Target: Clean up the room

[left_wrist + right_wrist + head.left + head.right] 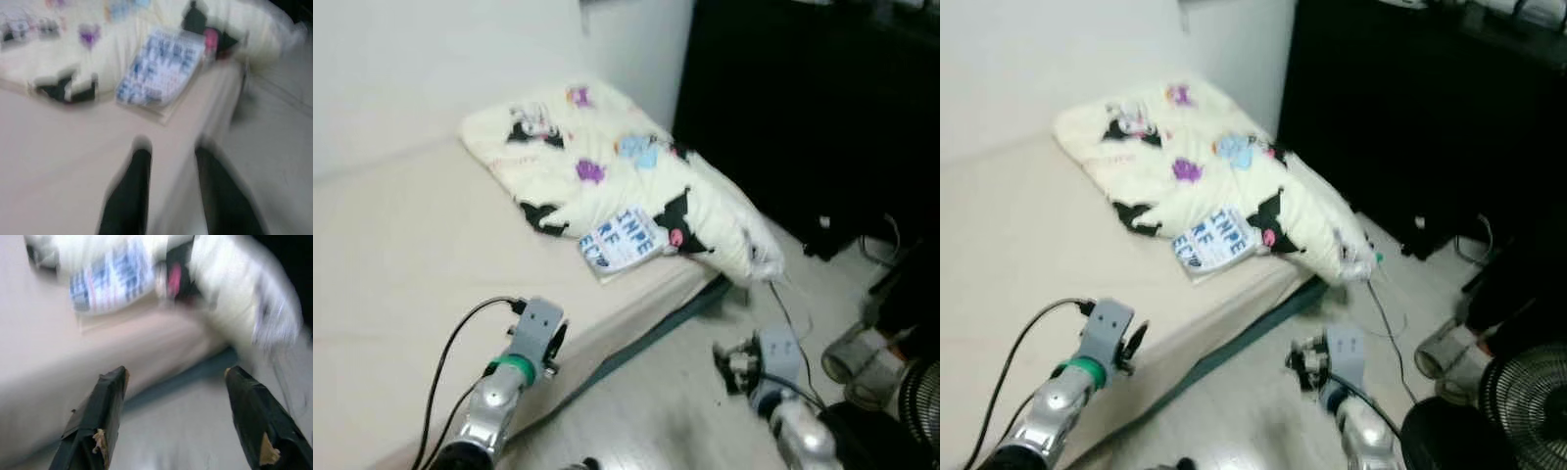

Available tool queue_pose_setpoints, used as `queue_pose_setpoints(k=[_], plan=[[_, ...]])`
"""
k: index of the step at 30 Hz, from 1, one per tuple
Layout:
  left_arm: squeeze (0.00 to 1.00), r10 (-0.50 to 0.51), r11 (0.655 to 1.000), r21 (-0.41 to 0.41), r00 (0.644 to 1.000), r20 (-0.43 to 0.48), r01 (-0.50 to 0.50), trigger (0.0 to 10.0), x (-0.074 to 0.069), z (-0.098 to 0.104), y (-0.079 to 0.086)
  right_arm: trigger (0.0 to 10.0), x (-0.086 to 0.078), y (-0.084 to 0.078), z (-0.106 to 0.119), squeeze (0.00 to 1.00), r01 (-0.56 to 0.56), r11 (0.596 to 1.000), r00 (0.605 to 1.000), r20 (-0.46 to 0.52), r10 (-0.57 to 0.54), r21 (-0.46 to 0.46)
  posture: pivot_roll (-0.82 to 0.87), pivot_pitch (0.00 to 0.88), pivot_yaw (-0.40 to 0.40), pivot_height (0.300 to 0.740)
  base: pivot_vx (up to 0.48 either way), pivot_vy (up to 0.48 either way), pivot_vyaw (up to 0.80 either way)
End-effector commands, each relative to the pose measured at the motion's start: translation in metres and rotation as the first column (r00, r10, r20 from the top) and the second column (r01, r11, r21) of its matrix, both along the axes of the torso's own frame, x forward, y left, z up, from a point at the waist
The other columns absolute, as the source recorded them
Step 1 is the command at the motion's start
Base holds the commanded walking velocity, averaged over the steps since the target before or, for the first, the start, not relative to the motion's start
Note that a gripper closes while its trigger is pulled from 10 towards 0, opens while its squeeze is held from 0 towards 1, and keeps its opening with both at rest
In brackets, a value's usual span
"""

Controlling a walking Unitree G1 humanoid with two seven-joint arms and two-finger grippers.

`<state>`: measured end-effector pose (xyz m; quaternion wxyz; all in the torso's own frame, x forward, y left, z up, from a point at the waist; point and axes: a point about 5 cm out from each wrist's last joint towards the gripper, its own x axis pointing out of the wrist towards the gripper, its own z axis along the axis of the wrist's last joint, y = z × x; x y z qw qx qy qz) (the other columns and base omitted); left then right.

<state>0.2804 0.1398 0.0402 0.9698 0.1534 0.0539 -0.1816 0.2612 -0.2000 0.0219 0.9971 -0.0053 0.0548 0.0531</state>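
Approaching bed (401, 255), both hands empty, fingers parted.
I judge next: left hand (171, 161), right hand (176, 382) reach crumpled comforter (607, 176).

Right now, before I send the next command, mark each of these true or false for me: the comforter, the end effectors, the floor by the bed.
1. The patterned comforter lies bunched on the bed, one end spilling over the edge toward the floor. True.
2. The left end effector is shut on the comforter. False: its fingers stand apart over the bare mattress, holding nothing.
3. The right end effector is open, over the floor beside the bed. True.
4. A fan stands on the robot's left. False: it is at the robot's right, low on the floor.
5. A cable trails on the floor below the comforter's hanging end. True.
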Motion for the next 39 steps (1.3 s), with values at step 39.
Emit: queue_pose_setpoints(k=[39], plan=[[0.0,0.049,0.993,-0.107,0.998,-0.036,-0.053,10.0,0.008,0.044,-0.026,10.0,0.022,0.039,0.073,0.0,-0.089,0.995,0.961,0.258,0.097,-0.044,0.01,0.014,0.01,0.74,0.0,0.0,0.72]])
